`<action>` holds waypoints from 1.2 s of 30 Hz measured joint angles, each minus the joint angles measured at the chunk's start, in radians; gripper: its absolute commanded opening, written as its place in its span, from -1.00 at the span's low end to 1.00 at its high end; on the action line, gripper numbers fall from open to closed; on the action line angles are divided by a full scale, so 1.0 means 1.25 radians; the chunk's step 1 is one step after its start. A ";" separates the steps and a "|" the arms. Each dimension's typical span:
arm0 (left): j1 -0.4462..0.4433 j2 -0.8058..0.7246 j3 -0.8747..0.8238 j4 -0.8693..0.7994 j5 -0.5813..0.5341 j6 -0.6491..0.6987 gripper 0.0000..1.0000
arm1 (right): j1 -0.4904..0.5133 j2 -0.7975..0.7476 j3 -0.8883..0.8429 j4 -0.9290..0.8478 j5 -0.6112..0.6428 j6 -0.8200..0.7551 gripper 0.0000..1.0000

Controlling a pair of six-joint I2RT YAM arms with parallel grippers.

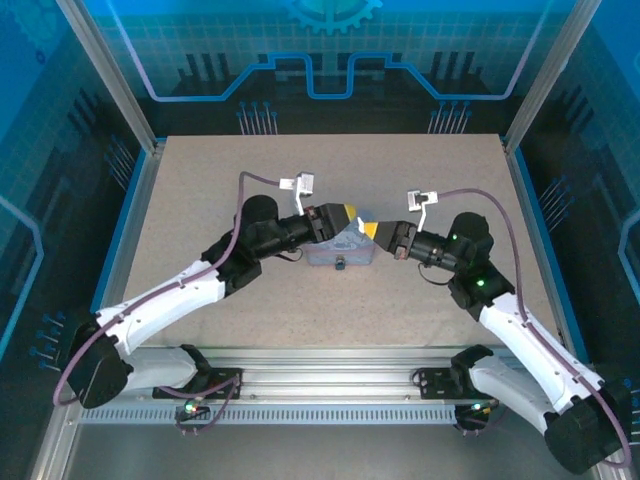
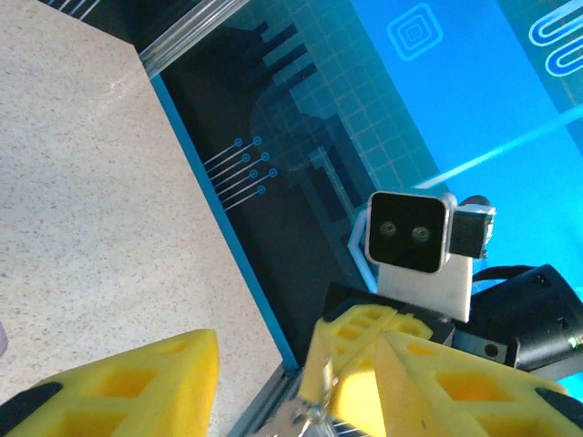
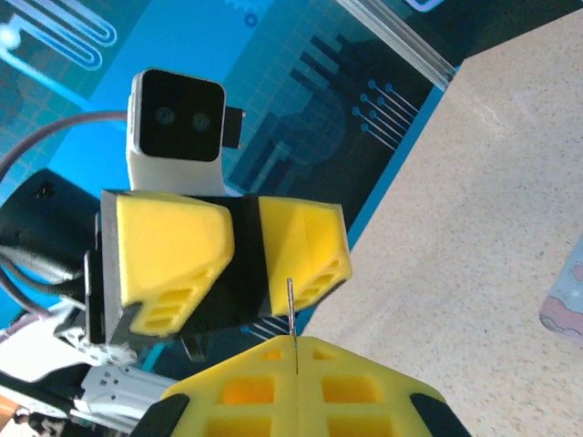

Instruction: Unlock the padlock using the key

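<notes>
Right fingers (image 3: 351, 362) around slim silver key (image 3: 290, 308)

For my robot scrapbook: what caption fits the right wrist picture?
Right gripper pinches the thin key, facing the left gripper.

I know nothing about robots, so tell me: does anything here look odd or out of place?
One thing: a thin key pokes up like a needle from the right gripper, jaws shut on it, in mid-air facing the left gripper, away from the padlock at the near side of the tin.
</notes>
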 measured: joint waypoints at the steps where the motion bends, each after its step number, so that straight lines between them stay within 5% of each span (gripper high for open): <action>1: 0.010 -0.006 0.000 -0.013 0.018 -0.002 0.11 | -0.010 0.001 0.015 -0.028 -0.019 -0.014 -1.00; 9: 0.080 -0.012 0.033 -0.081 0.194 -0.012 0.13 | -0.039 0.057 0.143 -0.212 -0.163 -0.134 -1.00; 20: 0.081 0.038 0.074 -0.081 0.365 -0.033 0.12 | -0.039 0.103 0.200 -0.338 -0.269 -0.219 -1.00; 33: 0.055 0.065 0.101 -0.107 0.405 -0.023 -0.43 | -0.039 0.139 0.225 -0.385 -0.296 -0.254 -1.00; 36: 0.055 0.065 0.101 -0.112 0.408 -0.020 -0.68 | -0.039 0.141 0.225 -0.385 -0.298 -0.254 -1.00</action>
